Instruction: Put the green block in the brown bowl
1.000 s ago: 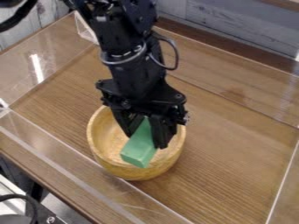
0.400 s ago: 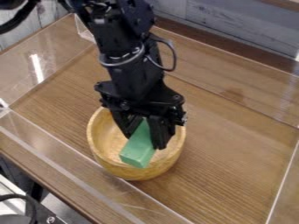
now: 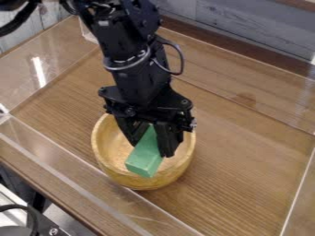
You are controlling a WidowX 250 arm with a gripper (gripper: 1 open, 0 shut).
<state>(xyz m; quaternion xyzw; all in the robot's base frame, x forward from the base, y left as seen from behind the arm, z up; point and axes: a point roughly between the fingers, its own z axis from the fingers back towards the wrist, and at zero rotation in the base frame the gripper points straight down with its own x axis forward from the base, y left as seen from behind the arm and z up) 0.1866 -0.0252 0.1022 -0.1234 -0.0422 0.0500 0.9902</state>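
The green block hangs tilted inside the brown bowl, its lower end down near the bowl's floor. My gripper points steeply down over the bowl and is shut on the block's upper end, the black fingers flanking it. The bowl sits on the wooden table near the front. Whether the block's lower end touches the bowl's bottom is unclear.
The wooden tabletop is ringed by a low clear plastic wall. A grey plank wall stands at the back. The black arm rises up and left from the bowl.
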